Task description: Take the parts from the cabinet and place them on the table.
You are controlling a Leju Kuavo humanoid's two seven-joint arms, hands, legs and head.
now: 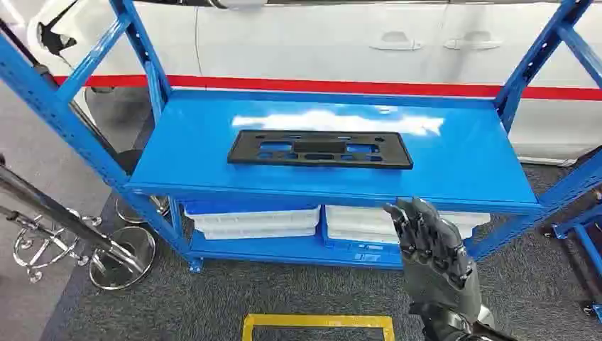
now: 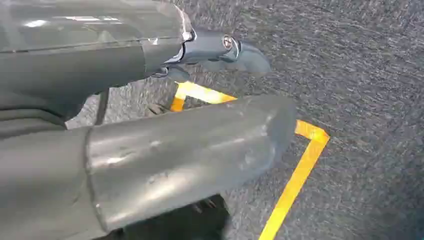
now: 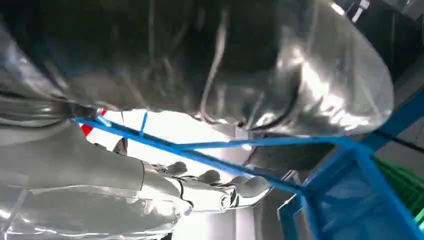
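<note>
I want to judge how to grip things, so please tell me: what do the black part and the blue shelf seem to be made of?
The black part looks like molded plastic with a matte finish: flat, with cut-out slots and no glare. The blue shelf seems painted metal with a glossy finish, since it shows a bright white reflection. The right robot hand is raised in front of the shelf edge, holding nothing.

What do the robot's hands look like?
The right hand is dark grey metal with jointed, shiny fingers, like a knight's glove. The left hand has a thick, smooth grey thumb, a see-through cover, and silver fingers with a small round screw.
</note>
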